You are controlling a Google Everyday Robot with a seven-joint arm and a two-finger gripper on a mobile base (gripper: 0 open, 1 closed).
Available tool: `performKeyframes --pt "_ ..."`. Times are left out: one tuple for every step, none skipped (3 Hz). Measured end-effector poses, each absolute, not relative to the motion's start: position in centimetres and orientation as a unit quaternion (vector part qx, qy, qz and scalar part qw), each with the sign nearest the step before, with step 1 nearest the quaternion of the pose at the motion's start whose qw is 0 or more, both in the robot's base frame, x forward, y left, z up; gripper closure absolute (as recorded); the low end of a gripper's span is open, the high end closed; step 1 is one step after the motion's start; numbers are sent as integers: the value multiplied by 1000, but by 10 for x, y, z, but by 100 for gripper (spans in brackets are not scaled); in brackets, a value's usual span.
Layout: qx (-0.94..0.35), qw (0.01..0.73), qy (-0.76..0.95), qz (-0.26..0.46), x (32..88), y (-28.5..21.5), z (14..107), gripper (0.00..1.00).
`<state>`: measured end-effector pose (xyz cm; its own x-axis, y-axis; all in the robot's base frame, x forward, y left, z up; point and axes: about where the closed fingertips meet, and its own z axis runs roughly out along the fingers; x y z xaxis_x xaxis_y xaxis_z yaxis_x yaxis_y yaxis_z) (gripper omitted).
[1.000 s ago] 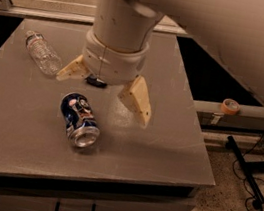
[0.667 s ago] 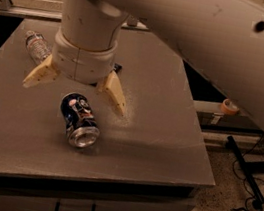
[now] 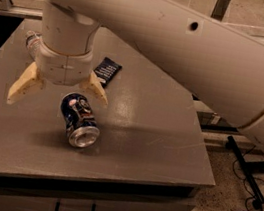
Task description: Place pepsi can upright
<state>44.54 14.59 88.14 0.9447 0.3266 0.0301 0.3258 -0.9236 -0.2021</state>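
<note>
The pepsi can (image 3: 79,120) lies on its side on the grey table (image 3: 155,147), its silver end facing the front edge. It is dark blue with red and white marks. My gripper (image 3: 58,93) hangs open just above and behind the can, slightly to its left. One cream finger (image 3: 22,86) points down-left, the other (image 3: 97,88) is near the can's far end. Nothing is held.
A flat black packet (image 3: 106,70) lies behind the gripper to the right. A clear plastic water bottle (image 3: 32,39) lies at the back left, mostly hidden by the wrist. The table's right edge drops to a floor with cables (image 3: 254,190).
The gripper has moved left and toward the front of the table, from behind and right of the can to just above it. The can has not moved.
</note>
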Motion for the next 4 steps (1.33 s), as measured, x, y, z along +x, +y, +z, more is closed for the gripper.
performKeyframes --pt "-975 81 -204 -26 460 144 866 0" --pt "-973 69 -216 -35 466 137 852 17" --pt "-971 48 -231 -36 468 126 839 41" --pt "-969 29 -240 -55 468 125 842 65"
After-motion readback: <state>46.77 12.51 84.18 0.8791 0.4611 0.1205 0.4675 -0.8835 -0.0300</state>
